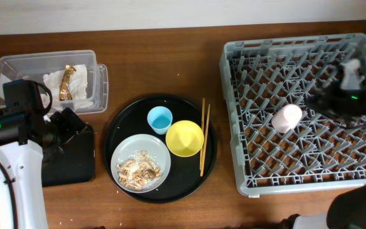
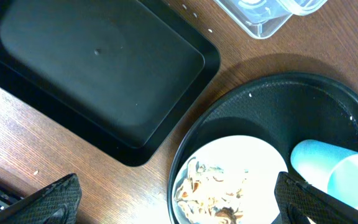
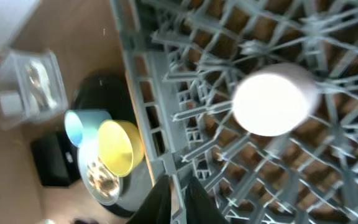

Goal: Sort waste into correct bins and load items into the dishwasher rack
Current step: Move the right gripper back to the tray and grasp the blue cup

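Left claw (image 2: 179, 202) gapes wide above the shallow black tray at left, seemingly ready to grasp; right claw (image 3: 180, 202), pinched narrow and empty, hangs over the rack (image 1: 232, 127), pink cup (image 1: 287, 118) lying inside.

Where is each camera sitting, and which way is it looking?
Overhead: above the table, looking straight down on the dishwasher rack, round black tray, left arm and right arm.
Left wrist: on the left arm, facing down at the shallow black tray and grey plate; open left gripper spans the bottom.
Right wrist: above the rack, facing the pink cup; shut right gripper at bottom.
Shared: all see the blue cup.
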You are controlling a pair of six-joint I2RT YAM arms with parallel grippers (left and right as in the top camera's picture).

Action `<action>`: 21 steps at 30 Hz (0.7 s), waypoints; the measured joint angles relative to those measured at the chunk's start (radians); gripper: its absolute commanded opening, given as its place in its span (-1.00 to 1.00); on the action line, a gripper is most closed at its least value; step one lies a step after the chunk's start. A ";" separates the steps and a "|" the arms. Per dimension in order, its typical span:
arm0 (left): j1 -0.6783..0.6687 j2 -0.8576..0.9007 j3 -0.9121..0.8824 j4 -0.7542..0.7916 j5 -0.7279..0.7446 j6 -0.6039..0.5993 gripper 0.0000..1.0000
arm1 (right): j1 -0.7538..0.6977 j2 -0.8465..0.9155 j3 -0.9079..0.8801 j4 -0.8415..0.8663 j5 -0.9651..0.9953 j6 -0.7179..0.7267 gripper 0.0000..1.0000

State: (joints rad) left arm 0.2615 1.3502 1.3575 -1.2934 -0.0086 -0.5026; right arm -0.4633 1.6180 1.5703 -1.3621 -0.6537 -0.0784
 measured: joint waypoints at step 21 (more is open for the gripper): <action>0.000 0.000 0.000 0.000 0.000 0.000 0.98 | 1.274 0.316 0.106 0.528 0.658 0.388 0.61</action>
State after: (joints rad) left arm 0.2615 1.3502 1.3575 -1.2938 -0.0082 -0.5026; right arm 0.8104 1.9343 1.6768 -0.8345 0.0048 0.3099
